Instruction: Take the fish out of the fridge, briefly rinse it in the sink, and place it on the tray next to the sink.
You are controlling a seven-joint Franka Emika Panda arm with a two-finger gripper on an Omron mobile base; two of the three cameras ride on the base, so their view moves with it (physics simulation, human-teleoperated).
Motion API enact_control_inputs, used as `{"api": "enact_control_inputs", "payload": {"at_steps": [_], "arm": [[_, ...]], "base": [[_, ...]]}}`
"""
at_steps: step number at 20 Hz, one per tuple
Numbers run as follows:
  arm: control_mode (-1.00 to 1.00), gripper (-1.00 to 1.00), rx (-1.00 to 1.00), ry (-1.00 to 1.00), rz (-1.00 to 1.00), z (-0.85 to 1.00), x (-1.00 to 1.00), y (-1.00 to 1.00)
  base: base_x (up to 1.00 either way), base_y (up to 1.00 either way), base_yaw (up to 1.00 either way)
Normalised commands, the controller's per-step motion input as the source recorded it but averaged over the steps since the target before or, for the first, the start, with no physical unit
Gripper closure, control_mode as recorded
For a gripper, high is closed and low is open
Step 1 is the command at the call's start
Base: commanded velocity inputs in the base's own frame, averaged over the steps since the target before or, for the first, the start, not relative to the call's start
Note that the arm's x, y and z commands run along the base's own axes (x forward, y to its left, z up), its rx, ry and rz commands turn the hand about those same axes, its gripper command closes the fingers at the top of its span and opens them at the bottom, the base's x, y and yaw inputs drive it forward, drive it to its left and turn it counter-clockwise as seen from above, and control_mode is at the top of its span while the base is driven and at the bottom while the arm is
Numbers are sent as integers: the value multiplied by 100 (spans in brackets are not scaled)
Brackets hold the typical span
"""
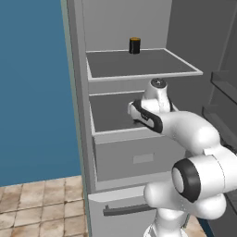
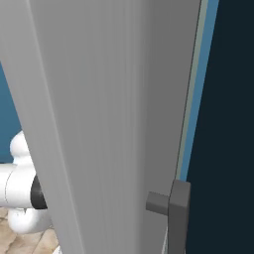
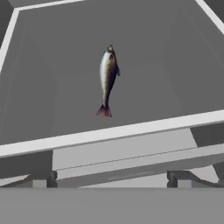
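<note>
Fish (image 3: pixel 107 78) lies flat on a grey fridge shelf, just behind the shelf's white front lip (image 3: pixel 109 131), tail toward the lip. Fridge (image 1: pixel 139 65) stands open; a black can with yellow top (image 1: pixel 134 45) sits on the shelf above. Task looks barely begun: fish not yet picked up; rinse at the sink and placing on the tray remain. Gripper (image 3: pixel 111 179) hangs outside the lip, short of the fish, finger tips (image 3: pixel 46 178) spread wide, grasping nothing, touching nothing I can make out.
</note>
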Motion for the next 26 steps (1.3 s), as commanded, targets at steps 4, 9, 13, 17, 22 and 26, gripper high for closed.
{"api": "enact_control_inputs", "payload": {"at_steps": [4, 9, 13, 17, 22, 26], "arm": [[-100, -100, -7, 4, 0, -18, 10, 1], [-100, -100, -8, 2, 0, -42, 20, 0], [-100, -100, -2, 0, 0, -32, 23, 2], [-100, -100, 0, 0, 0, -21, 33, 10], [-100, -100, 0, 0, 0, -16, 39, 6], [-100, -100, 0, 0, 0, -13, 35, 0]], "base": [[0, 0, 0], [0, 0, 0], [0, 0, 0], [0, 0, 0], [0, 0, 0], [0, 0, 0]]}}
